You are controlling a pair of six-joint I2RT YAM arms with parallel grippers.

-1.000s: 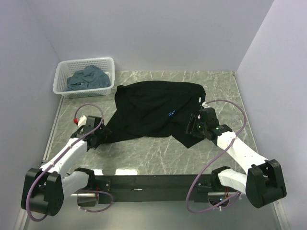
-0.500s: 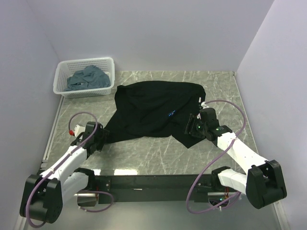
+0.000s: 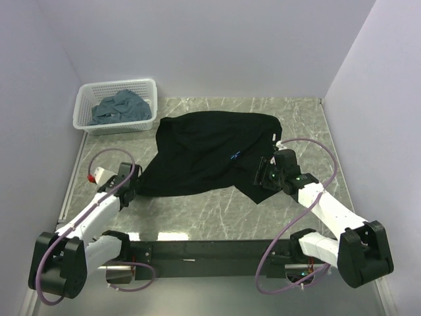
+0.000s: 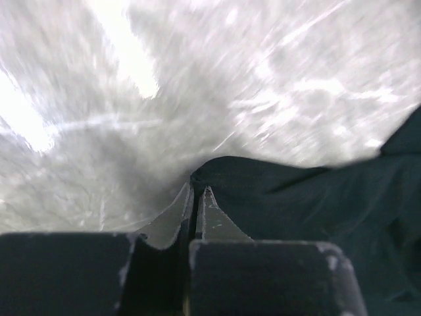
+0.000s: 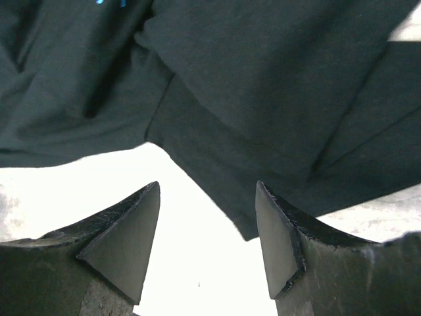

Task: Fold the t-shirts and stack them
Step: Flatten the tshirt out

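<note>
Top external view:
- Black t-shirt (image 3: 210, 155) lies spread, rumpled, mid-counter (image 3: 217, 210). Small blue print (image 3: 235, 156) faces up, right of centre.
- White lattice basket (image 3: 84, 99) sits at the far left corner, with blue-grey t-shirts (image 3: 118, 108) heaped inside, right beside the black one.
- Left arm (image 3: 99, 210) reaches to the shirt's near-left corner, with the left jaws at the cloth edge.
- Right arm (image 3: 329, 207) reaches to the shirt's near-right part, with the right jaws over the dark cloth.

Left wrist view:
- Left jaws are clenched; the fingertips (image 4: 209, 204) meet with no gap.
- The black t-shirt's (image 4: 316, 210) edge humps up right at the tips and looks pinched there. The rest of the cloth trails off to the right.
- Marbled counter (image 4: 197, 79) beyond is blurred.

Right wrist view:
- Right jaws are released; the fingers (image 5: 128, 237) stand wide apart with nothing between them.
- Black t-shirt (image 5: 263, 66) fills the upper frame in folds and seams, and one pointed corner hangs down toward the gap.
- A sliver of the blue print (image 5: 108, 2) shows at the top edge.
- Bright counter (image 5: 191, 224) shows under the gap.
</note>
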